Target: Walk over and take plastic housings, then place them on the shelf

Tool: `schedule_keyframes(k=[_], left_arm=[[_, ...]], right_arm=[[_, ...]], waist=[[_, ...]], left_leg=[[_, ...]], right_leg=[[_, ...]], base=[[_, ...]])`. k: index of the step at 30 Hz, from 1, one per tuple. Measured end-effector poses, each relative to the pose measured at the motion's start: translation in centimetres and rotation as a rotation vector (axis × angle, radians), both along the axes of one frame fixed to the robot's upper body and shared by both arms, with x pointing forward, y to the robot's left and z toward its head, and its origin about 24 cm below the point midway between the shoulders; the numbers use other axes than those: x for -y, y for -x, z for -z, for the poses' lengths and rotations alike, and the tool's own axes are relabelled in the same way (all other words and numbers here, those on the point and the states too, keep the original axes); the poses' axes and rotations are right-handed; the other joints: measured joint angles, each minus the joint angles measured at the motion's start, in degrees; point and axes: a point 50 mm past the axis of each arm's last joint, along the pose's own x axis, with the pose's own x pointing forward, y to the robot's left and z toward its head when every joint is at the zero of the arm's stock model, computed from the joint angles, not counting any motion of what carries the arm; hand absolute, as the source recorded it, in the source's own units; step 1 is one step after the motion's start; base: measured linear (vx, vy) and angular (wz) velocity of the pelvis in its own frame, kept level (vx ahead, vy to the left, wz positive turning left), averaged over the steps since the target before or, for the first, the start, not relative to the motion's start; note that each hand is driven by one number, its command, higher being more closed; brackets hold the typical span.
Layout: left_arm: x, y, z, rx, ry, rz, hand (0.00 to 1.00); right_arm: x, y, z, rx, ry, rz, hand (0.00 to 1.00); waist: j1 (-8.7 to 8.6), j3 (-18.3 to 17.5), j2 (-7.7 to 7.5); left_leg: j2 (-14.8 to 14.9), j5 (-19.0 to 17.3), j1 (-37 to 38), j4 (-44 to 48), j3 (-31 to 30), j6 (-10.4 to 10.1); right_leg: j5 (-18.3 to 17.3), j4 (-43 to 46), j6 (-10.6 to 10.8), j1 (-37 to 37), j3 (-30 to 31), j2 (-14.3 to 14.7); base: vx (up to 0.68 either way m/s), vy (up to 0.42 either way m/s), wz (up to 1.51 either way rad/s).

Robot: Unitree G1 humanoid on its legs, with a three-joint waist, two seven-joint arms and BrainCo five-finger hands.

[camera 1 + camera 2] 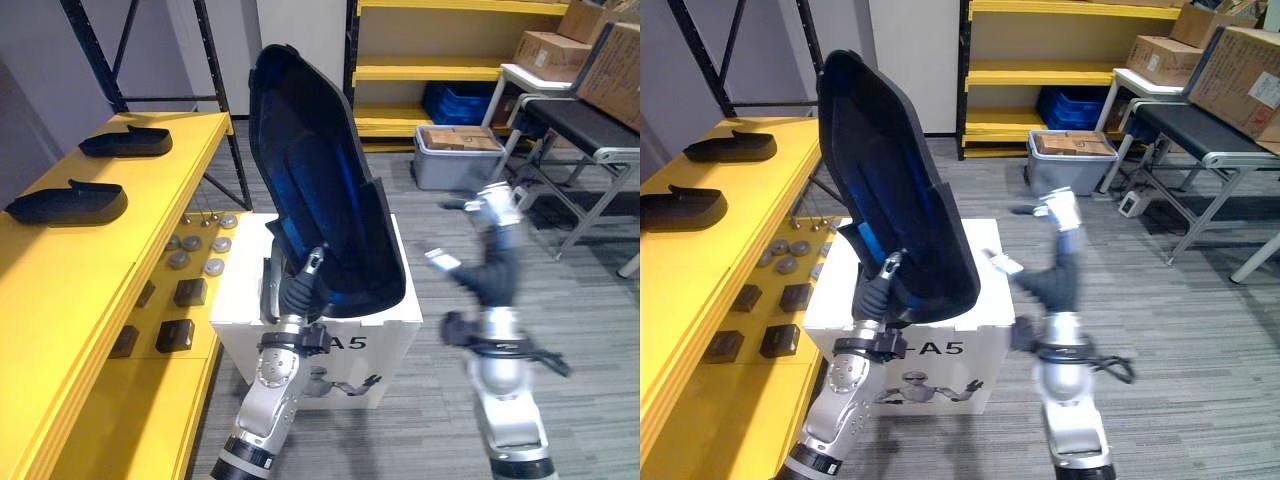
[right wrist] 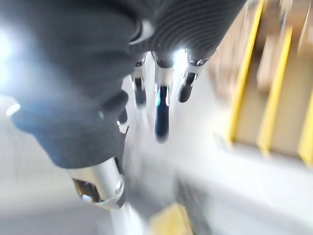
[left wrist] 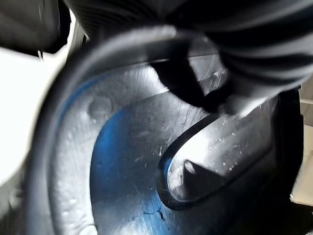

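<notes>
Plastic housing (image 1: pixel 320 170) is towering above the white box (image 1: pixel 240 280), left hand (image 1: pixel 300 292) seemingly clamping its rim; top-heavy, risking slipping

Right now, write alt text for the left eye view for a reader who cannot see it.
The left hand grips a large dark plastic housing on end above a white box; two smaller housings lie on the yellow shelf.

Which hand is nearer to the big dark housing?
Left. The left hand grips the housing by its lower edge, above the white box. The right hand is open and apart from it, to the right over the floor.
</notes>
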Motion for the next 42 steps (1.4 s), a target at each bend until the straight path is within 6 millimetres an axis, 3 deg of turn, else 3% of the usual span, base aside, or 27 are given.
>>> schedule_keyframes(k=[1,5,8,10,11,15,16,17,21,24,27,32,34,35,36,37,39,40,42], left_arm=[[-1.4,0.5,0.8,-0.035,-0.016,-0.056,1.0],[-3.5,1.4,2.1,-0.092,-0.031,-0.152,1.0],[-3.6,2.0,2.4,-0.105,-0.067,-0.163,1.0],[-3.7,2.7,2.5,-0.107,-0.091,-0.171,1.0],[-3.7,2.9,2.5,-0.108,-0.091,-0.172,1.0],[-4.0,3.8,2.7,-0.118,-0.071,-0.193,1.0],[-4.1,3.9,2.7,-0.118,-0.068,-0.196,1.0],[-4.0,3.9,2.8,-0.121,-0.066,-0.19,1.0],[-3.6,3.9,2.9,-0.122,-0.071,-0.166,1.0],[-3.5,4.0,3.0,-0.125,-0.094,-0.154,1.0],[-3.6,4.1,3.0,-0.125,-0.125,-0.148,1.0],[-3.1,4.1,3.0,-0.12,-0.129,-0.118,1.0],[-2.5,4.0,2.8,-0.107,-0.124,-0.092,1.0],[-2.2,4.0,2.7,-0.104,-0.115,-0.088,1.0],[-1.8,3.8,2.5,-0.094,-0.102,-0.08,1.0],[-1.5,3.3,2.0,-0.073,-0.087,-0.075,1.0],[-1.0,3.1,1.7,-0.059,-0.071,-0.067,1.0],[-0.7,2.9,1.6,-0.053,-0.071,-0.058,1.0],[-0.5,2.7,1.3,-0.036,-0.075,-0.045,1.0]], right_arm=[[1.8,0.9,0.0,0.027,-0.058,0.062,0.0],[4.9,2.8,1.6,0.031,-0.172,0.147,0.0],[6.7,3.2,6.2,-0.157,-0.277,0.207,0.0],[7.4,4.2,11.5,-0.39,-0.371,0.264,0.0],[7.5,4.7,12.9,-0.449,-0.396,0.278,0.0],[6.7,8.2,21.6,-0.895,-0.515,0.285,0.0],[6.4,8.7,22.7,-0.957,-0.523,0.281,0.0],[5.1,10.5,26.2,-1.154,-0.549,0.25,0.0],[2.2,13.8,31.0,-1.454,-0.629,0.168,0.0],[0.2,15.4,32.7,-1.6,-0.643,0.085,0.0],[-1.0,15.5,33.4,-1.675,-0.603,0.015,0.0],[-1.2,13.9,33.3,-1.692,-0.504,-0.043,0.0],[-1.3,12.7,33.0,-1.677,-0.467,-0.061,0.0],[-1.2,12.4,33.0,-1.669,-0.464,-0.062,0.0],[-1.1,12.0,32.8,-1.657,-0.457,-0.058,0.0],[-1.1,11.5,32.7,-1.647,-0.449,-0.06,0.0],[-0.5,11.1,32.5,-1.64,-0.43,-0.049,0.0],[-0.3,10.7,32.3,-1.631,-0.42,-0.044,0.0],[0.2,10.1,32.1,-1.626,-0.389,-0.036,0.0]], waist=[[-0.44,0.0,-0.01],[-0.89,0.0,-0.01],[-0.88,0.1,-0.04],[-0.91,0.2,0.02],[-0.89,0.3,0.05],[-0.87,0.6,0.36],[-0.84,0.6,0.39],[-0.32,0.7,0.39],[0.45,1.1,0.93],[0.6,1.4,1.15],[1.09,1.6,1.19],[2.62,3.2,0.53],[3.36,4.2,-0.29],[3.31,4.3,-0.16],[3.27,4.6,-0.67],[3.24,5.8,-1.78],[3.25,5.5,-0.88],[3.02,5.7,-1.08],[2.72,5.7,-1.07]], left_leg=[[0.1,0.0,0.0,0.0,0.0,-0.1],[0.2,-0.1,0.0,0.0,0.1,-0.2],[0.2,-0.3,-0.1,-0.1,0.1,-0.4],[0.3,-0.4,-0.1,-0.2,0.2,-0.5],[0.3,-0.5,-0.1,-0.2,0.2,-0.6],[0.5,-0.6,-0.1,-0.2,0.4,-0.7],[0.6,-0.6,-0.1,-0.2,0.5,-0.7],[0.8,-0.6,0.0,-0.1,0.7,-0.7],[0.8,-0.6,0.4,-0.2,0.1,-0.7],[0.9,-0.6,1.3,-0.2,-0.7,-0.8],[0.9,-0.6,1.3,-0.3,-1.6,-0.8],[-0.1,0.3,-0.7,-0.2,-5.2,-0.7],[-1.3,0.6,-3.9,0.5,-8.0,0.6],[-1.3,-0.3,-4.9,0.8,-6.5,1.7],[-1.3,-3.1,-6.5,1.0,-1.8,4.7],[-0.3,-4.6,-9.2,5.8,5.9,5.7],[2.7,-5.7,-10.4,10.4,18.6,7.8],[3.1,-5.4,-9.6,10.9,23.2,8.4],[1.2,-4.5,-8.8,9.8,23.8,7.2]], right_leg=[[0.0,-0.1,0.0,0.0,0.0,0.1],[0.0,-0.2,0.0,0.0,0.1,0.2],[0.0,-0.2,0.0,-0.1,0.1,0.2],[0.0,-0.2,0.0,-0.1,0.2,0.2],[0.0,-0.3,0.0,-0.1,0.2,0.2],[0.0,-0.4,0.0,0.0,0.3,0.4],[0.0,-0.4,0.0,0.0,0.3,0.5],[0.0,-0.3,0.0,0.5,0.5,0.6],[0.0,-0.3,-0.1,1.2,-0.1,0.7],[-0.3,-0.4,-0.1,2.3,-1.1,0.5],[-0.6,-0.2,-0.1,2.3,-1.8,0.6],[-2.2,2.9,0.0,1.9,-5.5,-0.1],[-4.4,6.7,-0.1,0.1,-11.0,-1.7],[-4.6,6.9,0.1,0.2,-12.9,-2.1],[-4.7,6.7,0.2,0.5,-17.4,-3.6],[-4.7,6.5,0.3,1.3,-21.7,-5.6],[-5.0,6.7,0.6,3.2,-27.3,-6.3],[-5.2,6.7,0.9,5.2,-29.9,-7.0],[-5.3,6.4,1.0,7.5,-31.6,-8.8]], base=[[0.0,0.0,-0.04],[0.0,0.0,0.0],[0.0,0.0,0.0],[0.0,0.0,0.0],[0.0,0.0,0.0],[0.0,0.0,0.0],[0.0,0.0,-0.04],[0.0,0.0,-0.04],[0.0,0.0,0.05],[-0.04,-0.005,0.16],[-0.05,-0.003,0.15],[-0.03,-0.005,0.42],[-0.04,-0.009,1.13],[-0.03,0.016,1.56],[0.01,0.075,1.91],[0.05,0.092,1.99],[0.13,0.102,1.86],[0.19,0.105,1.69],[0.2,0.162,1.35]])
